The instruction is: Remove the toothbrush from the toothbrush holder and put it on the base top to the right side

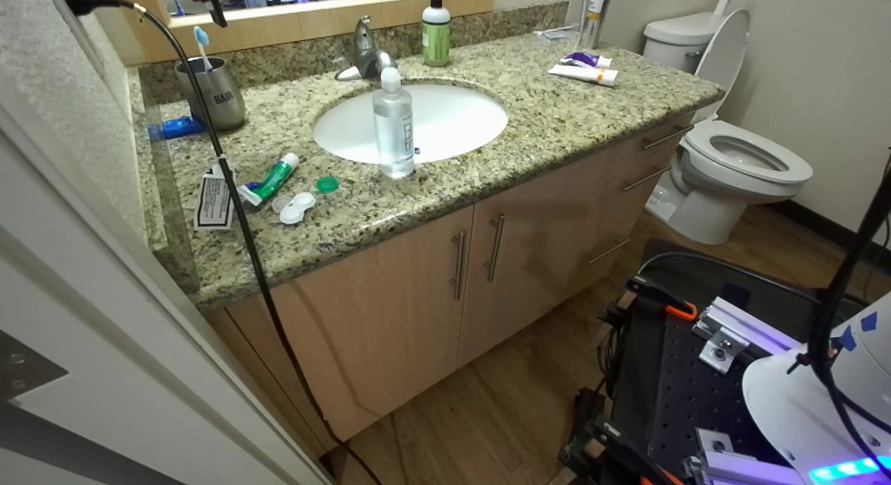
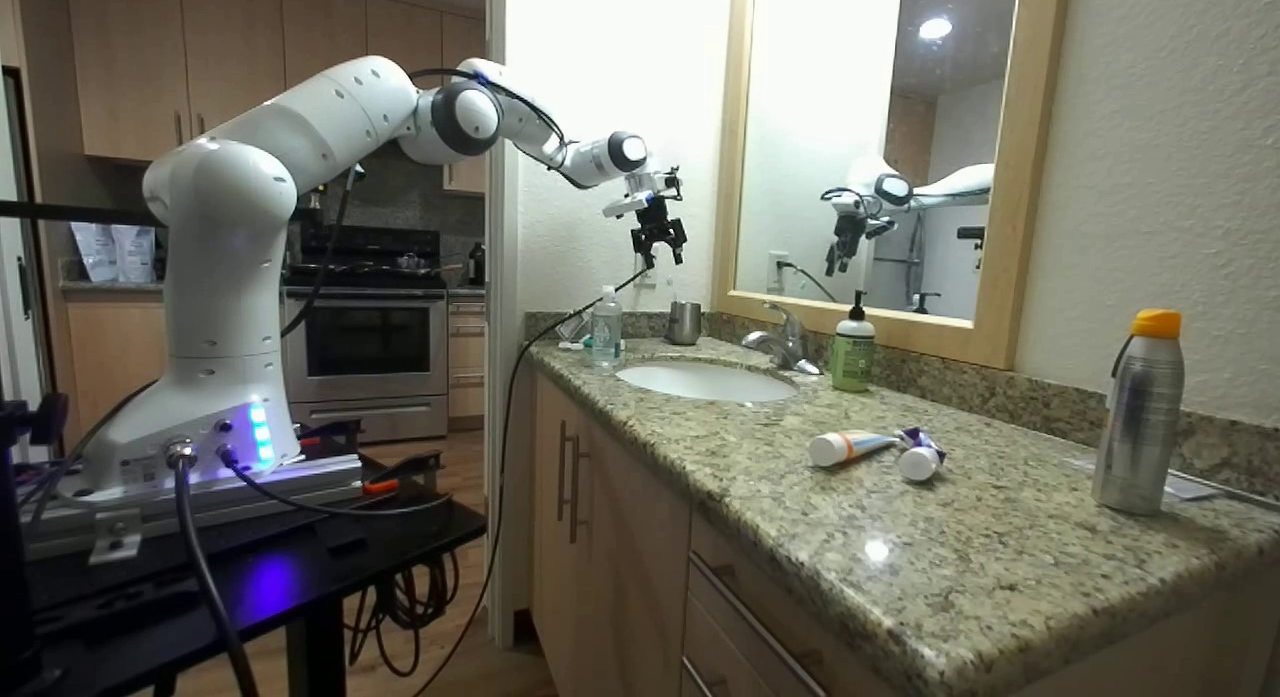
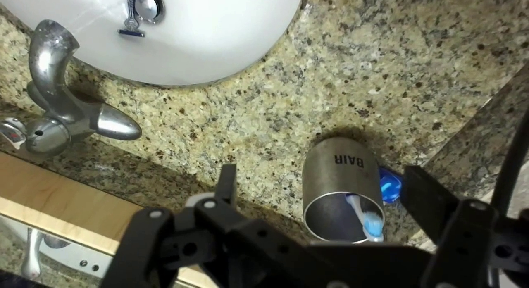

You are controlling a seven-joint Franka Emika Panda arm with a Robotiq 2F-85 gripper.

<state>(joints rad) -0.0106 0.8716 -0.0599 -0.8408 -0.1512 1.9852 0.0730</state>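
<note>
The toothbrush holder, a grey metal cup marked BAIR, stands upright on the granite base top in an exterior view point(image 1: 223, 99), and also shows in the other exterior picture point(image 2: 684, 322) and the wrist view point(image 3: 341, 166). A white toothbrush point(image 3: 373, 226) with light blue bristles leans in it, head up, against the rim; it also shows in an exterior view point(image 1: 201, 38). The base top point(image 3: 264, 110) is speckled beige-brown. My gripper point(image 3: 321, 176) is open and empty, fingers wide apart; in an exterior view the gripper point(image 2: 664, 257) hangs above the cup. The brush handle's lower part is hidden.
A blue item point(image 3: 389, 185) lies beside the cup. The faucet point(image 1: 365, 53), sink point(image 1: 459, 113), transparent bottle point(image 1: 394, 130) and green soap bottle point(image 1: 436, 36) stand nearby. Tubes point(image 2: 850, 447) and a metal bottle point(image 2: 1140, 417) are farther along. A black cable point(image 1: 243, 227) crosses near the cup.
</note>
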